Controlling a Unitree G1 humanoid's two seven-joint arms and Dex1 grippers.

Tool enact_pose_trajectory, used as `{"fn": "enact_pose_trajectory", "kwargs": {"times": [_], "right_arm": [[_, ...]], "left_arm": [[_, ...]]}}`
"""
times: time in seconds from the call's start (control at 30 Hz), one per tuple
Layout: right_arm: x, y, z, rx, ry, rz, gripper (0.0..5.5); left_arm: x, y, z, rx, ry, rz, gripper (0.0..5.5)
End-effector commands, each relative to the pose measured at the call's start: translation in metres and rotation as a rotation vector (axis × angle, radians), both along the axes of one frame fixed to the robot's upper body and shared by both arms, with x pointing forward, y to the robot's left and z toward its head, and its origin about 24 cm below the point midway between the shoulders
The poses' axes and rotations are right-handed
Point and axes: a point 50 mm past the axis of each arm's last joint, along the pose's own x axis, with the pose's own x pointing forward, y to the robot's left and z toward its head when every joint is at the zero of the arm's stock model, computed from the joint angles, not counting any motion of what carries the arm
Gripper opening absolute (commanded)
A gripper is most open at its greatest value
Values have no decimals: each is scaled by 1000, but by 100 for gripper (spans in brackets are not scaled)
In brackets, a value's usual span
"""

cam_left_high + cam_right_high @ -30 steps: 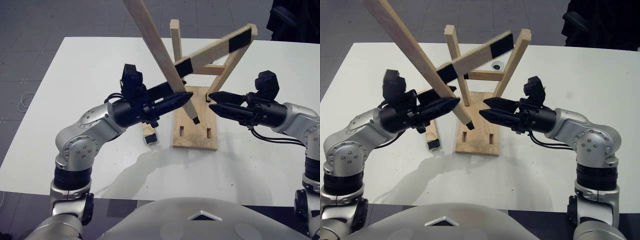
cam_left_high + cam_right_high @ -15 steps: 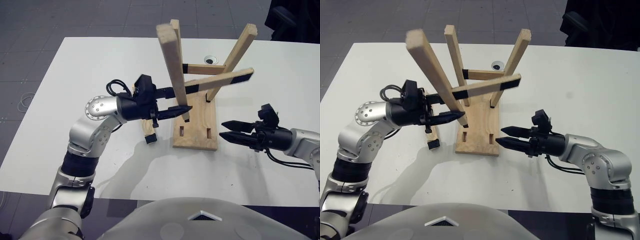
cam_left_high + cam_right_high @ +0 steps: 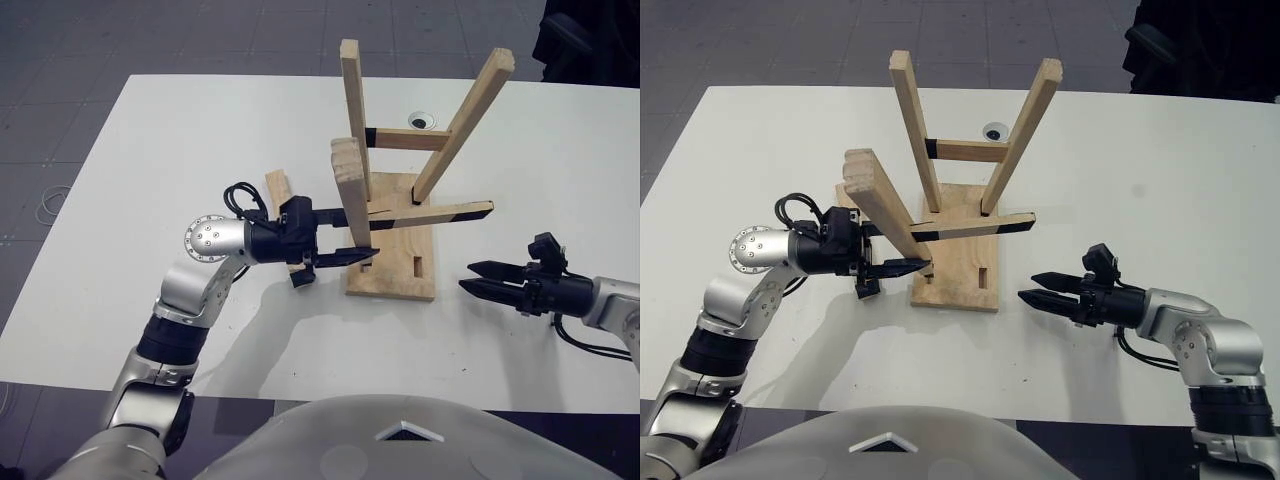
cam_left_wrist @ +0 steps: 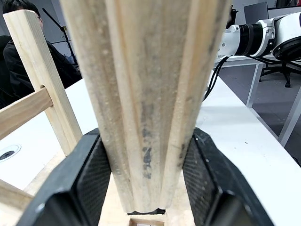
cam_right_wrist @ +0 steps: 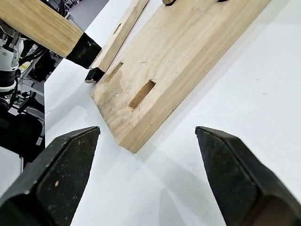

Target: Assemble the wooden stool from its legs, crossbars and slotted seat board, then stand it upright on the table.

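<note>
The slotted seat board [image 3: 420,282] lies flat on the white table. Two legs [image 3: 353,100] [image 3: 468,120] stand in its far slots, joined by a crossbar [image 3: 400,138]. My left gripper [image 3: 347,257] is shut on a third leg [image 3: 349,190], held nearly upright with its foot at the near-left slot [image 5: 141,93]. The black pads [image 4: 89,183] press this leg [image 4: 146,94] from both sides. A crossbar [image 3: 435,214] fixed to it sticks out rightward over the board. My right gripper [image 3: 482,290] hovers open, low over the table, right of the board's near corner [image 5: 188,56].
A loose fourth leg [image 3: 281,200] lies on the table left of the board, partly behind my left gripper. A round cable hole [image 3: 422,122] sits in the table beyond the stool. Bare tabletop lies to the right and front.
My left gripper has swung the leg from a steep tilt down to nearly upright at the board's near-left slot. My right gripper has drawn back from the board toward the right and front.
</note>
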Motion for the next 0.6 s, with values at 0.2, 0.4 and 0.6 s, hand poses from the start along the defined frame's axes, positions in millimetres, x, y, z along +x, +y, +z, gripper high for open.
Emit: {"fn": "enact_pose_trajectory", "kwargs": {"times": [0.2, 0.4, 0.6], "right_arm": [[3, 3, 9, -10, -26, 21, 374], [6, 8, 14, 1, -36, 45, 374], [6, 11, 16, 1, -34, 64, 374]], "left_arm": [[-2, 7, -15, 29, 2, 2, 206], [-1, 8, -23, 52, -4, -18, 206], [1, 7, -24, 48, -8, -17, 206]]}}
